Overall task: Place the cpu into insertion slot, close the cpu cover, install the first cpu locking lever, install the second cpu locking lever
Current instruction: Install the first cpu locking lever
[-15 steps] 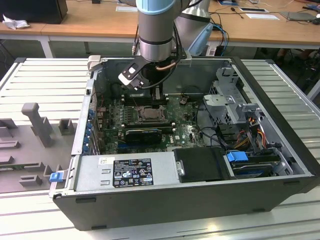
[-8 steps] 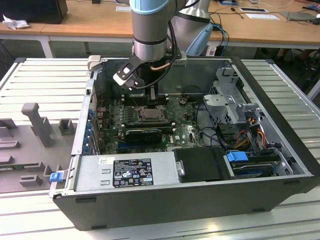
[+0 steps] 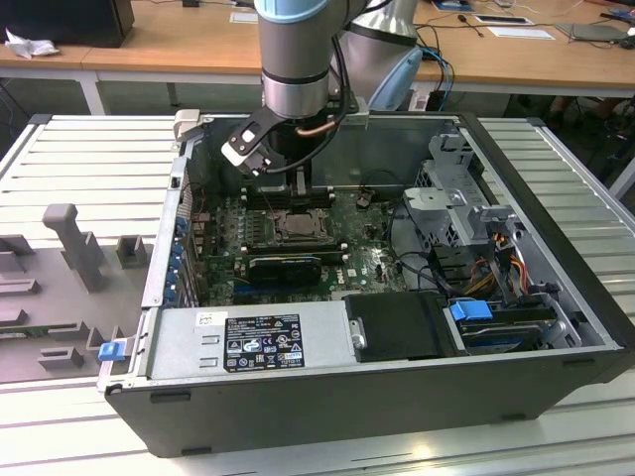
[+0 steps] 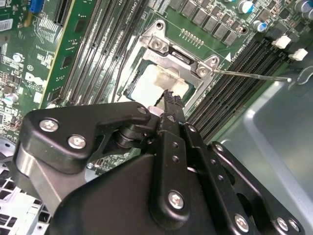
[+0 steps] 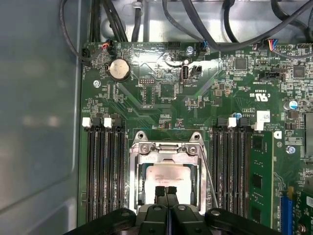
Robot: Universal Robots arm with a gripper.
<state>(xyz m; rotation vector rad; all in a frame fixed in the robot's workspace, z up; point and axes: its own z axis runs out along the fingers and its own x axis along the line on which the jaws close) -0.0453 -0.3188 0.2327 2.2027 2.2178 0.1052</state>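
- Gripper (image 5: 167,190) closed tight, holding nothing, its tips directly over the cpu (image 5: 168,175).
- Cpu cover (image 5: 168,157) frames the cpu; locking lever (image 5: 209,176) stands just beside.

A bright green motherboard (image 5: 171,98), speckled with tiny silver solder dots and small black chips, sits inside a dark grey computer case (image 3: 397,397). The cpu (image 5: 168,177) has a pale silvery-white face and is framed by the silver-grey cpu cover (image 5: 168,147). Long black memory slots (image 5: 105,176) with white end clips form stripes on both sides. The fingers (image 5: 159,192) are matt black. A coin battery (image 5: 119,69) is shiny silver. The arm (image 3: 295,69) is silver with pale blue caps. Plastic tabs (image 3: 471,310) are vivid blue. The tabletop (image 3: 99,149) is pale grey with ribbed lines.
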